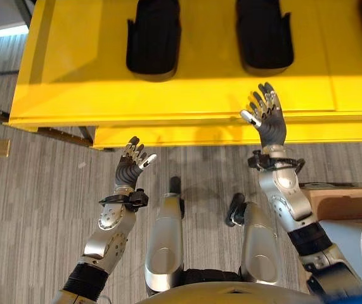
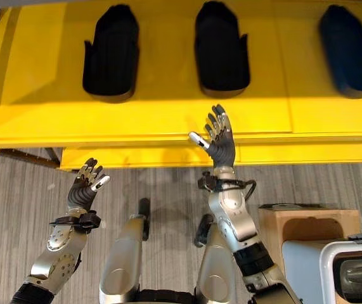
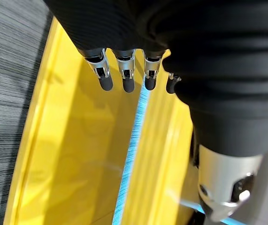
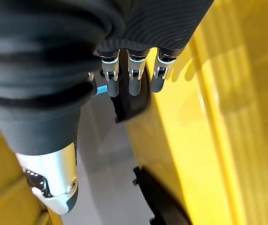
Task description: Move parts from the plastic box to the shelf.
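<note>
Left eye view: both hands, left (image 1: 132, 161) and right (image 1: 266, 117), spread empty below shelf (image 1: 73, 69); next, fetch a part from the box (image 2: 352, 269), lower right.

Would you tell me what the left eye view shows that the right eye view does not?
Left eye view: a small tan square on the floor beside the shelf. Right eye view: a dark part lying in the plastic box. Both: the yellow shelf carrying black parts, the left hand and right hand, fingers open and empty, and a cardboard box.
</note>
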Tool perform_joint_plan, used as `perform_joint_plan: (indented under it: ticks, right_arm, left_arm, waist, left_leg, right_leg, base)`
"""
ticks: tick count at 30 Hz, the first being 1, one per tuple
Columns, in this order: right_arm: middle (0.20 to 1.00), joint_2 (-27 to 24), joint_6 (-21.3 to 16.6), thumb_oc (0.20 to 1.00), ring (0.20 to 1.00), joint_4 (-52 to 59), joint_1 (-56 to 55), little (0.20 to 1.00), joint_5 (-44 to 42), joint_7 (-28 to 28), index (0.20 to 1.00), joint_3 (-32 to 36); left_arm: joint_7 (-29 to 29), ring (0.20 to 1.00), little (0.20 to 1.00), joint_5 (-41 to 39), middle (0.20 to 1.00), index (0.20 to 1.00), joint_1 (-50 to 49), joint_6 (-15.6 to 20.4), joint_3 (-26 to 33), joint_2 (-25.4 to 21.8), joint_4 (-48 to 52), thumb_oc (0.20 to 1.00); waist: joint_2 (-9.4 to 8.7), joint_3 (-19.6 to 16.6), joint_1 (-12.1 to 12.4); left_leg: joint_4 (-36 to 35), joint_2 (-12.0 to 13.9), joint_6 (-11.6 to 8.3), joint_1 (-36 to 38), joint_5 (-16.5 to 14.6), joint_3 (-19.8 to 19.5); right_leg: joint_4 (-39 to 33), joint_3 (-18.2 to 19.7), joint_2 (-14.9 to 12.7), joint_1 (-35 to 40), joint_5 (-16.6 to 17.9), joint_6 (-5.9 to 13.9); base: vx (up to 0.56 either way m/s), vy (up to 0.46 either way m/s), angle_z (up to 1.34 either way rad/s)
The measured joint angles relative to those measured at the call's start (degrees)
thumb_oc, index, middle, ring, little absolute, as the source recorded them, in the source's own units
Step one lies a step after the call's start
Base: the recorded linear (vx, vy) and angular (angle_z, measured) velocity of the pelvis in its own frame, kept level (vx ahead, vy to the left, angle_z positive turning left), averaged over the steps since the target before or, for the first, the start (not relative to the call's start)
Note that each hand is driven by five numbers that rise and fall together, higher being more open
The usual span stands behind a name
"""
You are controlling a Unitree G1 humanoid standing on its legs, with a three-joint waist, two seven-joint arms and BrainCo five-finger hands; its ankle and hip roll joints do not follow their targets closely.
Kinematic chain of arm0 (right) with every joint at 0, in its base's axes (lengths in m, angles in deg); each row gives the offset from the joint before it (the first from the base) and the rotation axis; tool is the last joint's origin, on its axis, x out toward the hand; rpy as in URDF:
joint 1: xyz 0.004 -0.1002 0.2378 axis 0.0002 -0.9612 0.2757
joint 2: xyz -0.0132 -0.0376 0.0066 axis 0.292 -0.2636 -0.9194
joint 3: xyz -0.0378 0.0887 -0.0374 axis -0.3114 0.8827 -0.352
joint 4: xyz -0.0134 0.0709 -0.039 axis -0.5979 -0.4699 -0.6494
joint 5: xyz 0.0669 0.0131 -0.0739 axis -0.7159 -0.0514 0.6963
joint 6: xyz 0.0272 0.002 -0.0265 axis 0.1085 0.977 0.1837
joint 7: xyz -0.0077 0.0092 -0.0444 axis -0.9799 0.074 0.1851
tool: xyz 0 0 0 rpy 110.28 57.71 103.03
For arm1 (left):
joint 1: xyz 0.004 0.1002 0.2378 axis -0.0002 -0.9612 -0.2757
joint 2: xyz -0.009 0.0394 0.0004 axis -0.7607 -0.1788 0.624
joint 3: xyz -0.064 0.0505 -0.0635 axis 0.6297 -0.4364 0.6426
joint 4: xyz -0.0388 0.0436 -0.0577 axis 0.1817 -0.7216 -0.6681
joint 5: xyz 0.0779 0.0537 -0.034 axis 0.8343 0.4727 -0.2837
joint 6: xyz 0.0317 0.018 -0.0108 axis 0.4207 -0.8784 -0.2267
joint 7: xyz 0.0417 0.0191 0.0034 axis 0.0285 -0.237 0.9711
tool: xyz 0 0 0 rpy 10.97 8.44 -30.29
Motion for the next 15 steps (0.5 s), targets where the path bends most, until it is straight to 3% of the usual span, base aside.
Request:
perform_joint_plan:
  ticks: [3, 7, 10, 12, 14, 15]
  right_arm:
    - [1.0, -4.8, 1.0, 1.0, 1.0, 2.3, -7.4, 1.0, -1.2, -3.7, 1.0, 3.0]
    - [1.0, -6.5, 1.7, 1.0, 1.0, 2.4, -10.2, 1.0, -2.2, -6.1, 1.0, 6.8]
    - [1.0, -7.1, 2.1, 1.0, 1.0, 1.8, -12.4, 1.0, -2.2, -8.4, 1.0, 8.9]
    - [1.0, -7.2, 2.7, 1.0, 1.0, 1.6, -15.2, 1.0, -2.1, -9.0, 1.0, 9.0]
    - [1.0, -7.1, 3.4, 1.0, 1.0, -0.2, -17.5, 1.0, -2.2, -9.9, 1.0, 9.0]
    - [1.0, -7.0, 4.3, 1.0, 1.0, -0.4, -19.8, 1.0, -2.3, -10.3, 1.0, 9.6]
  left_arm:
    - [-1.5, 1.0, 1.0, 0.0, 1.0, 1.0, -2.5, 0.0, 4.1, 1.0, 0.1, 1.0]
    - [-3.2, 1.0, 1.0, 0.1, 1.0, 1.0, -3.9, -0.3, 4.5, 2.5, 0.0, 1.0]
    - [-4.2, 1.0, 1.0, 0.1, 1.0, 1.0, -4.7, -0.4, 4.5, 5.3, -0.2, 1.0]
    - [-5.1, 1.0, 1.0, 0.1, 1.0, 1.0, -4.8, -0.8, 4.4, 5.6, -1.3, 1.0]
    - [-5.5, 1.0, 1.0, 0.3, 1.0, 1.0, -4.6, -1.1, 3.7, 5.7, -1.7, 1.0]
    - [-6.1, 1.0, 1.0, 1.2, 1.0, 1.0, -4.5, -1.2, 3.4, 6.0, -1.7, 1.0]
  waist:
    - [0.03, -2.7, -1.0]
    - [0.34, -6.4, -2.6]
    - [1.0, -9.7, -2.9]
    - [0.91, -11.7, -1.9]
    - [0.56, -12.5, -1.8]
    - [0.02, -12.9, -1.8]
  left_leg:
    - [-6.6, 2.8, -0.52, 4.6, 1.9, 1.6]
    - [-11.0, 5.3, -0.6, 6.7, 4.3, 2.6]
    - [-12.1, 6.7, 1.21, 8.6, 6.2, 2.6]
    - [-10.6, 6.7, 2.17, 8.6, 8.9, 0.5]
    - [-8.1, 5.8, 1.26, 7.1, 13.8, -2.3]
    - [-5.1, 4.2, 0.34, 5.1, 12.5, -2.4]
  right_leg:
    - [-3.5, 0.4, 3.4, 2.1, 0.6, -0.94]
    - [-4.0, 0.5, 6.3, 1.5, 0.5, -3.27]
    - [-4.4, 1.8, 9.0, 1.7, -0.4, -4.54]
    - [-5.2, 2.6, 9.5, 2.5, -0.9, -5.53]
    - [-7.5, 2.8, 10.1, 4.4, -0.6, -6.54]
    - [-9.8, 2.7, 9.3, 5.6, 0.3, -7.45]
  base:
    - [0.05, -0.19, -0.35]
    - [0.04, -0.158, -0.21]
    - [0.06, -0.203, -0.37]
    - [0.04, -0.213, -0.26]
    - [0.05, -0.168, 0.04]
    - [0.04, -0.046, 0.16]
